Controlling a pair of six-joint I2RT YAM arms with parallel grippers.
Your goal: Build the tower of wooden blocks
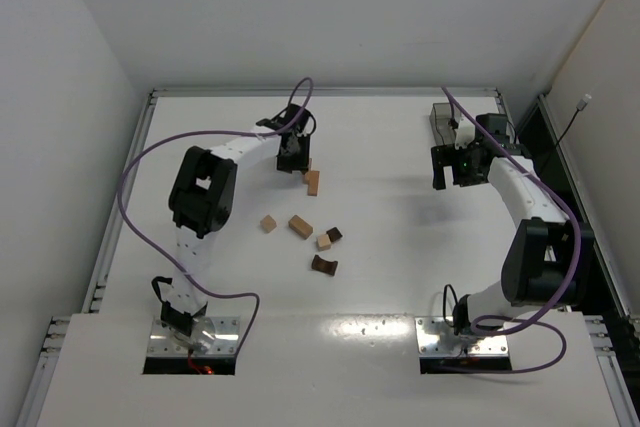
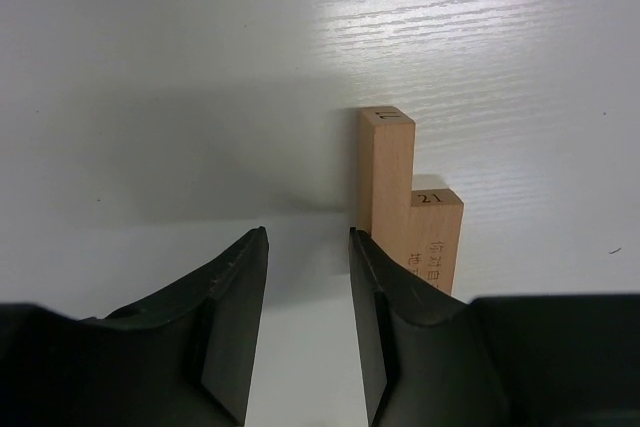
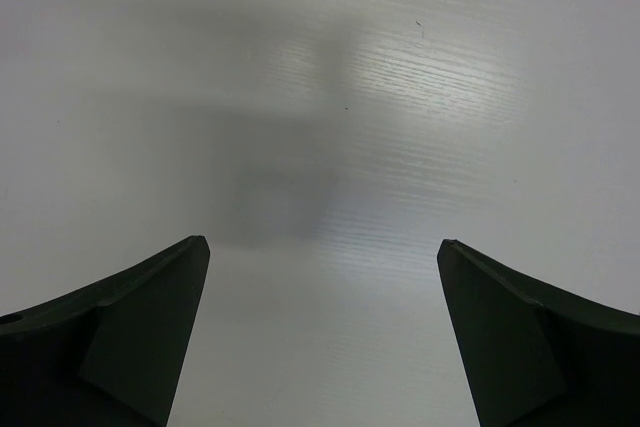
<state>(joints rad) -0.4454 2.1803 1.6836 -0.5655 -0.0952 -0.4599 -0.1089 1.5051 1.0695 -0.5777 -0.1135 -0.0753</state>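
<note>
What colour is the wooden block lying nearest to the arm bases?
The block is dark brown; the top external view shows it best.

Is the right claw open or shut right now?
Open. The right claw has its fingers wide apart in its wrist view, with only bare table between them.

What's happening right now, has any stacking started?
No tower yet. The left end effector is open and empty at the far middle of the table, with two light tan blocks side by side just beside its fingers, not between them. Other loose blocks, including a dark arch piece, lie scattered mid-table. The right end effector hangs open near the grey bin, holding nothing.
</note>
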